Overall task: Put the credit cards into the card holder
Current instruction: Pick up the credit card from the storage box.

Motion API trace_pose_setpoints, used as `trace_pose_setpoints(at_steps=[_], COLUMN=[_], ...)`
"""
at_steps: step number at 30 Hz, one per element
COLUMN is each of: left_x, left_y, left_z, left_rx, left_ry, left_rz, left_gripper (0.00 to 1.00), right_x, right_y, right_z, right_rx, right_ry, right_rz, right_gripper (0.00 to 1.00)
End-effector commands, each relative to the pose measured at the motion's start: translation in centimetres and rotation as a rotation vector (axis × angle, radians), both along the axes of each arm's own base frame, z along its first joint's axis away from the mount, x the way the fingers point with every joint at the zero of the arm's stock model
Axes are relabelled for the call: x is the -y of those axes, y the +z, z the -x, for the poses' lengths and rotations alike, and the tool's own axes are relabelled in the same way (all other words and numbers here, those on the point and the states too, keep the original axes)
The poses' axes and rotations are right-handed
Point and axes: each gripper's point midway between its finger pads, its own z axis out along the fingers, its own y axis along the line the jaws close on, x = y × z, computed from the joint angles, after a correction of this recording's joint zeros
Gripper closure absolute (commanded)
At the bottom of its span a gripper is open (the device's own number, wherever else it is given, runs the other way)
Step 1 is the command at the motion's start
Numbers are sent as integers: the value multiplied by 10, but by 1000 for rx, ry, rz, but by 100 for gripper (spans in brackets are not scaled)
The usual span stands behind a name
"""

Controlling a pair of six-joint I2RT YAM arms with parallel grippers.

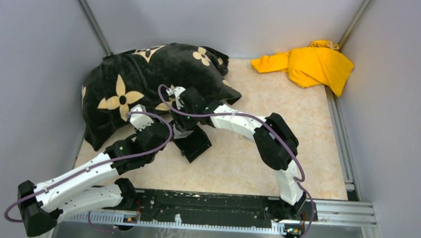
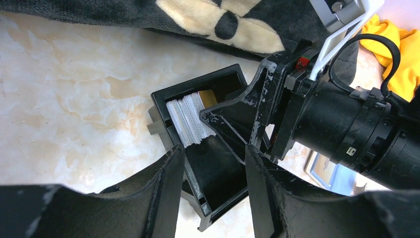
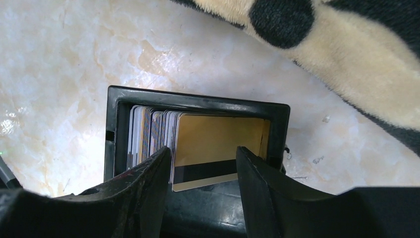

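Well, my right gripper stands spread before the thin, stiff, slick gold card; I'd pinch its edges.

Bright, even overhead light; mild glare on the worktop; soft shadows; wrist views blurred at near edges.

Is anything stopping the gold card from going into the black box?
Nothing visible does. The gold card already stands inside the box, leaning against the end of the stack. The right gripper is above it, with a finger on either side.
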Motion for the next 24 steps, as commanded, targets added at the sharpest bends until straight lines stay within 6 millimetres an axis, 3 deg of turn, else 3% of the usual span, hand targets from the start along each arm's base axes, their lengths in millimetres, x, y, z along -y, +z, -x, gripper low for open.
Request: trace_pose_setpoints(at_steps=[1,6,16,20,24], left_x=[-6,-6,-5,-3,1], left_y=[-4,-2,1,2,4], left_z=[0,-1,-2,-3,-5], left_rx=[4,9,17,19,24], left_ry=[46,43,35,27,19], left_rz=[9,6,0,-2,1], left_gripper=[45,45,45,45,45], right_x=[-14,-17,-27,-28,-30], right_y=[15,10,2,10,23], right_z=[0,3,17,19,21], right_rx=[9,-25,-141,-146,-134], right_ry=[19,30,51,51,52], right_rz=[-41,-38,-49,-69,-90], right_gripper=[49,52,73,83,86])
